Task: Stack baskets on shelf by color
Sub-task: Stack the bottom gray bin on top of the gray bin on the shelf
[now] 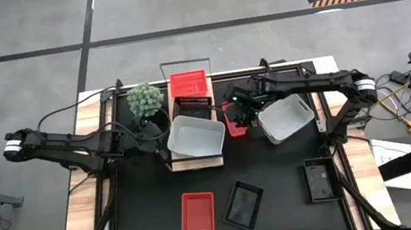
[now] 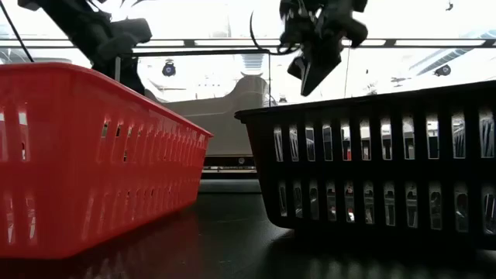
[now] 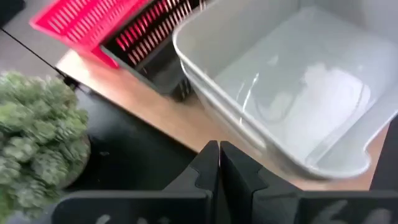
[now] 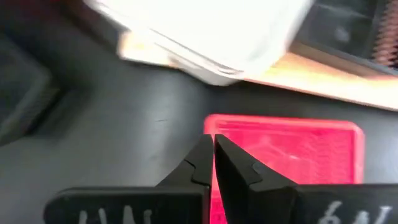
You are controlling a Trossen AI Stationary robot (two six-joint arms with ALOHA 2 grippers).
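1. Nearest the low camera sit a red basket (image 2: 85, 155) on one side and a black basket (image 2: 380, 163) on the other, both resting on the black table (image 2: 232, 248); from above they lie side by side in the front middle (image 1: 198, 214) (image 1: 244, 204), well in front of both grippers.
2. On the wooden shelf (image 1: 196, 161), a white basket (image 1: 195, 135) sits just beside the left gripper (image 1: 161, 132), on its inner side. Beyond that basket, a red basket (image 1: 188, 83) rests behind a black basket (image 1: 191, 107) at the shelf's far end.
3. Left gripper: its two fingers are pressed fully together and grasp nothing; in the left wrist view the tips (image 3: 219, 163) sit over the shelf plank (image 3: 168, 118) just short of the white basket's rim (image 3: 249, 130).
4. Right gripper (image 1: 239, 116): fingers likewise closed on nothing, hovering over a small red basket (image 1: 234, 120) on the table just beside the shelf; the right wrist view shows the tips (image 4: 213, 158) above that red basket (image 4: 292, 155).
5. Another white basket (image 1: 286, 116) lies tilted under the right arm, just outward of the right gripper.
6. One more black basket (image 1: 318, 179) lies near the table's front right corner, well apart from both grippers.
7. Just behind the left gripper stands a green ball-shaped plant (image 1: 144, 99) in a dark pot.
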